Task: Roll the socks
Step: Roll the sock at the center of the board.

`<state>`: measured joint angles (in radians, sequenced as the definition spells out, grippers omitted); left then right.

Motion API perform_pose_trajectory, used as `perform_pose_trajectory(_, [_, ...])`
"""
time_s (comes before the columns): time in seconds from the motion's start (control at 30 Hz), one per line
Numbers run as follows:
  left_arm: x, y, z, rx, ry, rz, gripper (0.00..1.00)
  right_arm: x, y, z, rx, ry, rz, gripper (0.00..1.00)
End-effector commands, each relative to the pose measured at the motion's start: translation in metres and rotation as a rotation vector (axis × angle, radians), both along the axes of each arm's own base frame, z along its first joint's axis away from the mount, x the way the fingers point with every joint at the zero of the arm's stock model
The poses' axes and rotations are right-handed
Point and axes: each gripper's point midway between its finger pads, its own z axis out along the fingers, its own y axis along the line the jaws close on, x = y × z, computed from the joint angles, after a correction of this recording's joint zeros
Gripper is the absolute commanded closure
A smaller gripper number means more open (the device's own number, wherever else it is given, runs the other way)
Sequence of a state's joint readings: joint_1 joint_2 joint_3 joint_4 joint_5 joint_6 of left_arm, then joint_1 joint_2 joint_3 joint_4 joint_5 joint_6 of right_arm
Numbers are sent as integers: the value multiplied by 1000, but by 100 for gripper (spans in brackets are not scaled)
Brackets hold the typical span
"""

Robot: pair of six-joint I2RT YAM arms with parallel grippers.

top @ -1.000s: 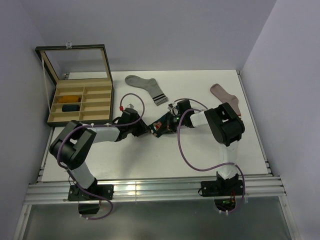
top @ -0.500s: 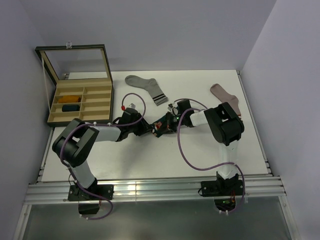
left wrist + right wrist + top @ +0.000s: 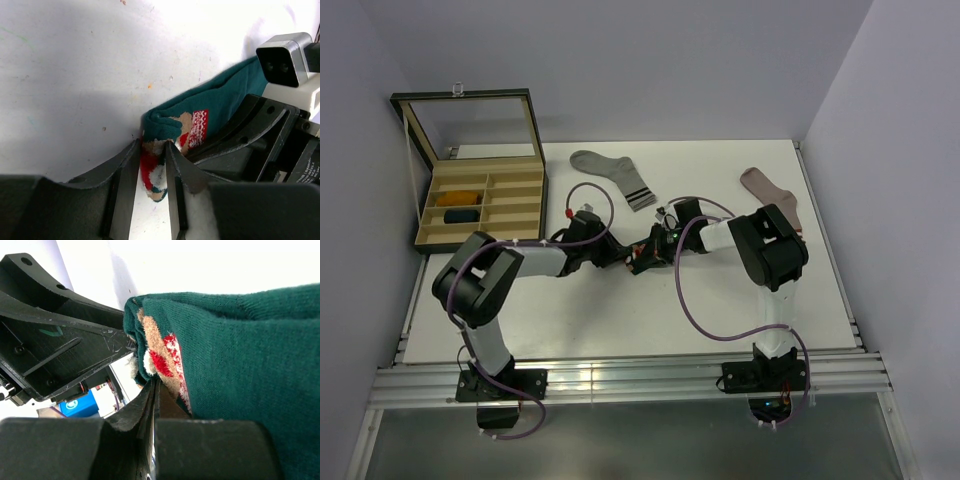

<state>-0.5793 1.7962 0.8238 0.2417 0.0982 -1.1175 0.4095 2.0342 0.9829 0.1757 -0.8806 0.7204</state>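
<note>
The dark teal sock (image 3: 642,256) with a red-white figure lies bunched at the table's middle, between both grippers. My left gripper (image 3: 623,257) is closing on its red-white folded end (image 3: 153,167); the teal body (image 3: 220,102) runs off to the right under the other arm. My right gripper (image 3: 651,250) is shut, its fingertips (image 3: 150,390) pinched at the sock's folded edge, with the teal fabric (image 3: 240,350) wrapped over its right finger. The mustard-orange sock (image 3: 463,197) and the navy sock (image 3: 461,215) sit rolled in compartments of the box.
An open divided box (image 3: 542,205) with a raised glass lid (image 3: 470,128) stands at the far left. A grey striped sock (image 3: 612,175) lies at the back centre. A pinkish-beige sock (image 3: 770,195) lies at the back right, beside the right arm.
My left gripper has moved right and a little further back, closing in on the right gripper. The sock between them has bunched tighter. The right arm has barely moved.
</note>
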Motion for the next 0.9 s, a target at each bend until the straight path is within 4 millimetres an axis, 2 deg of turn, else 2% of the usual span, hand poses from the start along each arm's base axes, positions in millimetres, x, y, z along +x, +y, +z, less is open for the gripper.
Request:
perform_pose_trajectory(0.0, [-20, 32, -53, 183, 139, 53, 66, -9, -14, -38, -122, 63, -18, 100])
perform_pose_trajectory(0.13, [-23, 34, -62, 210, 184, 56, 70, -10, -15, -38, -132, 59, -13, 100])
perform_pose_trajectory(0.2, [-25, 40, -69, 256, 199, 73, 76, -8, -18, -37, -159, 41, -15, 99])
perform_pose_trajectory(0.27, [-28, 47, -74, 299, 227, 84, 85, -5, -19, -31, -181, 0, -14, 96])
perform_pose_trajectory(0.4, [-31, 51, -79, 335, 254, 88, 93, 2, -20, -13, -255, -118, -13, 88])
perform_pose_trajectory(0.43, [-30, 51, -77, 340, 253, 85, 95, 0, -17, -10, -281, -149, -4, 83])
perform_pose_trajectory(0.47, [-30, 51, -77, 344, 256, 82, 99, 1, -16, 2, -293, -202, 2, 80])
perform_pose_trajectory(0.5, [-32, 53, -77, 356, 268, 79, 100, 6, -19, 4, -342, -251, -23, 78])
perform_pose_trajectory(0.53, [-30, 52, -75, 364, 259, 75, 100, 2, -14, 9, -360, -288, -16, 73])
perform_pose_trajectory(0.57, [-30, 53, -73, 368, 256, 75, 100, 4, -14, 23, -369, -355, -23, 70])
perform_pose_trajectory(0.63, [-29, 53, -66, 376, 248, 70, 100, 13, -21, 32, -444, -447, -72, 65])
perform_pose_trajectory(0.67, [-29, 54, -63, 385, 244, 71, 100, 9, -17, 35, -467, -495, -59, 64])
perform_pose_trajectory(0.7, [-27, 54, -59, 388, 235, 70, 100, 11, -17, 47, -470, -546, -71, 63])
perform_pose_trajectory(0.87, [-29, 61, -43, 423, 222, 70, 100, 9, -8, 62, -544, -733, -65, 58])
